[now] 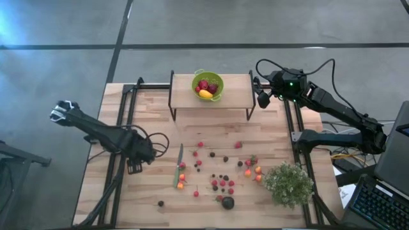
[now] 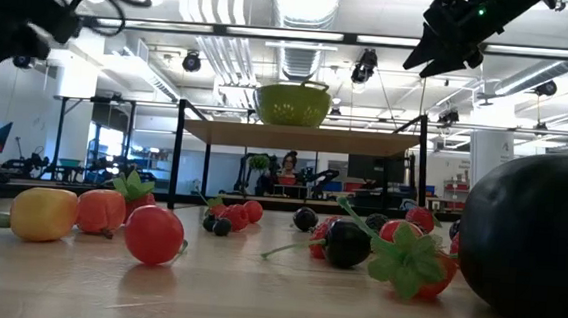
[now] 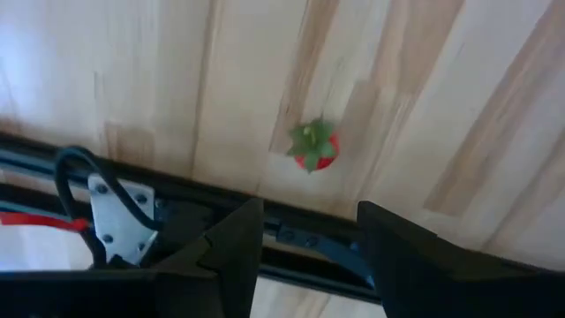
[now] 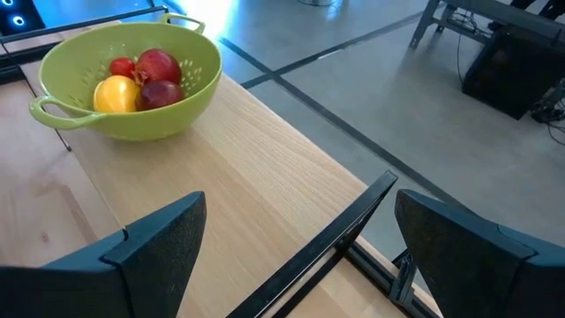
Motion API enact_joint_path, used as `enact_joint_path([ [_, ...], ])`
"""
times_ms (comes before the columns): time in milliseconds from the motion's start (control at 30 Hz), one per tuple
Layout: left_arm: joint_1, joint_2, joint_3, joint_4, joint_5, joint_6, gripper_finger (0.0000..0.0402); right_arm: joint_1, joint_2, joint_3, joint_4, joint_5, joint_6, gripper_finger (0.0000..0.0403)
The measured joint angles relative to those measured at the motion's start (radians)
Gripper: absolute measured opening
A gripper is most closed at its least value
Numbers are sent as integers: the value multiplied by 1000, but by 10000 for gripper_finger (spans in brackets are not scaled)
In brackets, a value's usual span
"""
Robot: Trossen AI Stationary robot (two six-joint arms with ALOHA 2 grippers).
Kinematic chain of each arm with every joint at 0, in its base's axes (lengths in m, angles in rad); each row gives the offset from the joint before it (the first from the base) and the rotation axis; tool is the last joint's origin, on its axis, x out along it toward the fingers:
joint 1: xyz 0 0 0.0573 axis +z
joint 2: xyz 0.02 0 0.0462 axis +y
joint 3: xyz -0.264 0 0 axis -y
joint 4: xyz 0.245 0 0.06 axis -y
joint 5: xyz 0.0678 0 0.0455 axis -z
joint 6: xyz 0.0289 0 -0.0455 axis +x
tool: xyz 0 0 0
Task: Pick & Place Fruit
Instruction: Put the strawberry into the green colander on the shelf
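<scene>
The big wooden table [image 1: 160, 121] has a small raised shelf [image 1: 236, 96] at its far edge, and a green colander [image 1: 208, 85] sits on that shelf, most likely so the picked fruit has a place to go. It already holds a few red pieces and a yellow one. Most of the fruit [image 1: 220, 182] is not picked yet and lies spread over the near middle of the table: many little red berries, some dark ones, a few orange ones, and one bigger dark round fruit [image 1: 227, 202] near the front edge. A bushy pale-green plant [image 1: 289, 184] stands at the right front, and a slim green-handled knife [image 1: 178, 167] lies among the berries. The right gripper [image 1: 262, 97] hangs up high by the right end of the shelf with its fingers spread wide and nothing in them. The left gripper [image 1: 135, 167] is low at the left side of the table, fingers apart and empty, near the black rail [image 3: 132, 168]. The high view shows the whole layout at once. The left wrist view alone shows one strawberry [image 3: 313, 147] lying just past the open fingers, so that may be the next one to grab. The right wrist view sees the colander at a slant, off in its upper left corner. The low view makes the big dark fruit look huge.
</scene>
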Motion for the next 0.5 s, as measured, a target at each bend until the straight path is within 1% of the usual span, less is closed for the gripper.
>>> enact_joint_path([
  [367,-8,0,-142,95,30,29,190,0,0,0,0,0,0,363],
  [500,-18,5,-139,129,37,29,190,0,0,0,0,0,0,363],
])
